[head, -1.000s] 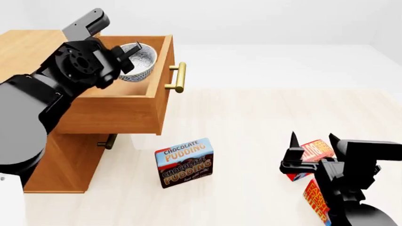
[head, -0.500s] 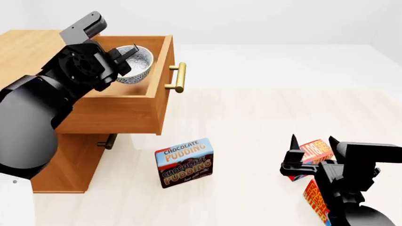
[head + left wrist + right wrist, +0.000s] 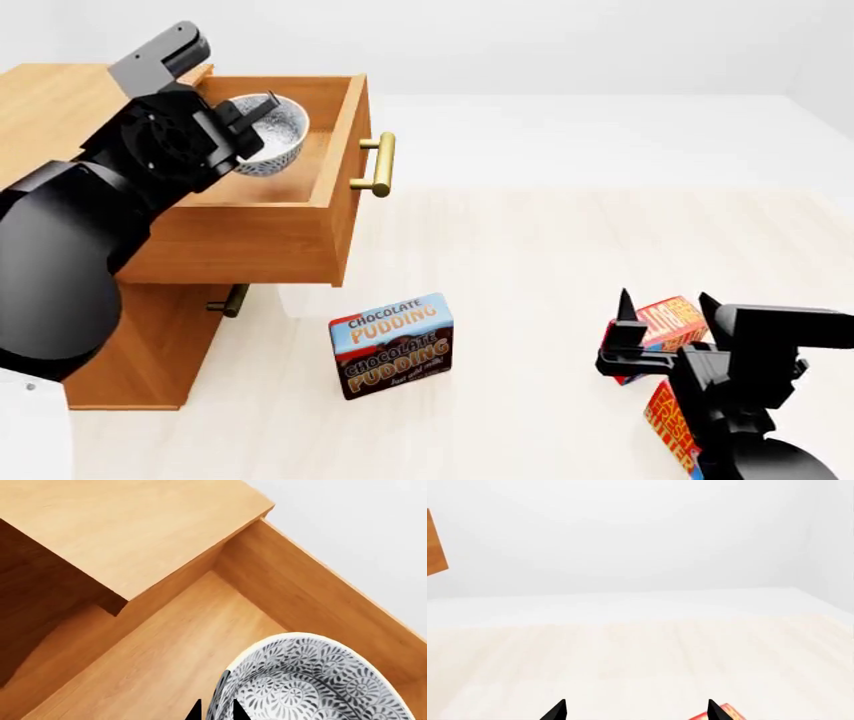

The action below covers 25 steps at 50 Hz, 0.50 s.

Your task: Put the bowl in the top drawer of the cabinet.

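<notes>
Gripping the bowl by its rim, the left gripper shows in the left wrist view only as two dark tips straddling the edge, clenched on it. Below lies the bare wooden floor of the drawer, with nothing else seen in it; the bowl looks held above it, not set down.

From the head view, the bowl has shifted left and farther into the open drawer over the last second, carried by the left gripper. It now hangs over the middle of the box, inside the cabinet front line, so lowering and letting go seem all that is left. A pudding box stands on the floor near the cabinet. The right gripper idles far right, fingers spread, above a red box.

The right wrist view shows parted tips around nothing and pale floor.
</notes>
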Available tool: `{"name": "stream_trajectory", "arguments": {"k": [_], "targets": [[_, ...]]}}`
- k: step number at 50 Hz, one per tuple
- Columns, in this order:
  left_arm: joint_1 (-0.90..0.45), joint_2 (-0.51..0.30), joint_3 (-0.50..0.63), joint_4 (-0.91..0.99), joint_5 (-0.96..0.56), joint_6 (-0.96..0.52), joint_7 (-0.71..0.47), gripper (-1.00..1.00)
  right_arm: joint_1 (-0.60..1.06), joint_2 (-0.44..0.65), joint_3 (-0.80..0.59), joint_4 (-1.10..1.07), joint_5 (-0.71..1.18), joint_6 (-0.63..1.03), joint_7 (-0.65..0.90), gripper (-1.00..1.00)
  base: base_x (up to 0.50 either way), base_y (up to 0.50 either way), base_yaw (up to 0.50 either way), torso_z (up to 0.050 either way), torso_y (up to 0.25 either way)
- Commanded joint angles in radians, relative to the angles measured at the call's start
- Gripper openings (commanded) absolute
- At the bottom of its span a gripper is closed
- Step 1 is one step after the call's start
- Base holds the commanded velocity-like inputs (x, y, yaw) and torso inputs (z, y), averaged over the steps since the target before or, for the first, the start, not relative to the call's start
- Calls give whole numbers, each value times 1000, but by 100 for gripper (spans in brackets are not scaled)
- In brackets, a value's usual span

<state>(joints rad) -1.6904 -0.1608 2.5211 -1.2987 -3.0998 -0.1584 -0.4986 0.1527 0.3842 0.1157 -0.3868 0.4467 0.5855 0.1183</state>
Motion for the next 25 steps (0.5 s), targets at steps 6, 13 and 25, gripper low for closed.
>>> {"name": "stream_trajectory", "arguments": {"k": [6,13,25], "targets": [[-1,2,1,-10,0,-13,-14,-100,-8,4,3,8,2,-7,2,100,0,0,0,0,0],[0,0,-1,-10,-1,-19,-21,-100,-8,6,2,10,3,-7,4,100,0,0,0,0,1],[-7,-2,0,-10,1,-20,-19,100,-9,8,-1,14,5,-10,5,100,0,0,0,0,0]]}}
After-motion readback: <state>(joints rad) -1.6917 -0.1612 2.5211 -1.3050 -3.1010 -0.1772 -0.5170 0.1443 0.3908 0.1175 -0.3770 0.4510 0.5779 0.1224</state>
